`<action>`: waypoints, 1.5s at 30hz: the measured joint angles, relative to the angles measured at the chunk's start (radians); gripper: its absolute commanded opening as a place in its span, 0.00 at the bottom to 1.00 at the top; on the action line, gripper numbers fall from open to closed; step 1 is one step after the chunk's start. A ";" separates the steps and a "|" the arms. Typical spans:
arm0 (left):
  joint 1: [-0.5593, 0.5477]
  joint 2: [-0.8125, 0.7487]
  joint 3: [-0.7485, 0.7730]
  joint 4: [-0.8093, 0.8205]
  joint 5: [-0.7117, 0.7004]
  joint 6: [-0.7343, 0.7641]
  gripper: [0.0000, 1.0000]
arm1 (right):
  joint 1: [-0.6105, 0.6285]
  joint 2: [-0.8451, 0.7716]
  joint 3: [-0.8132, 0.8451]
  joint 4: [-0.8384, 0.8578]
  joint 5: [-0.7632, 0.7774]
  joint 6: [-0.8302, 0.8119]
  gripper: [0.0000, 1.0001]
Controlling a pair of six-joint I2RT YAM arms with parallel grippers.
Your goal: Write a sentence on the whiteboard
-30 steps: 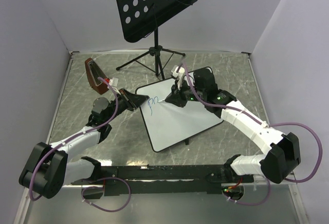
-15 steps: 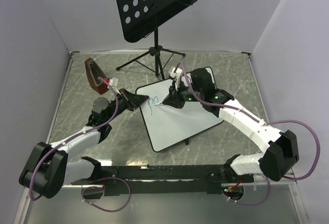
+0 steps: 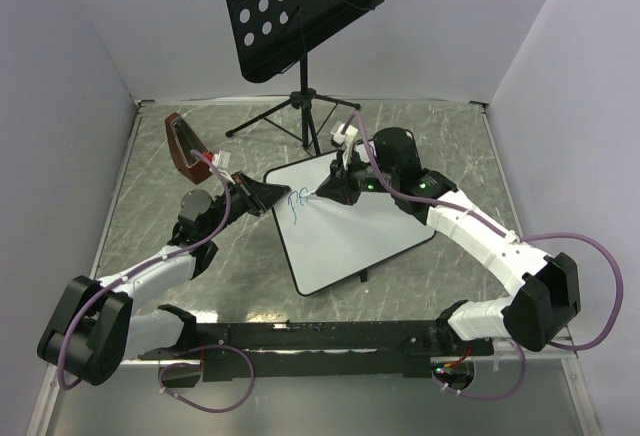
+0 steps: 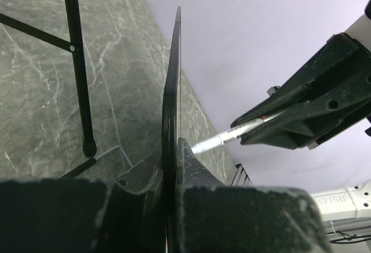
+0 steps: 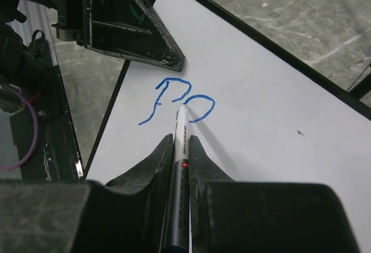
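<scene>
I am only at the start of the sentence: two blue letters, a "P" and an "o", stand near the corner of the whiteboard, and the rest of its white face is bare. The whiteboard sits in the middle of the table between my two arms, in front of the black music stand. My left gripper is pressed tight on the board's left edge, which runs edge-on between the fingers in the left wrist view, so the board is steadied for writing. My right gripper pinches the marker between its fingers, and the tip rests on the board at the left side of the "o", or just off it; I cannot tell which. By my judgement nearly everything is left to do: the rest of the first word, then the remaining words, with plenty of free room to the right and below.
</scene>
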 measured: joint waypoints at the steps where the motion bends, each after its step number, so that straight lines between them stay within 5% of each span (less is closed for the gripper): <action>1: 0.000 0.000 0.000 0.000 0.000 0.000 0.01 | -0.007 -0.001 0.000 0.000 -0.002 0.003 0.00; 45: 0.001 0.013 0.000 0.007 -0.001 -0.008 0.01 | -0.066 0.001 -0.014 0.003 -0.003 -0.007 0.00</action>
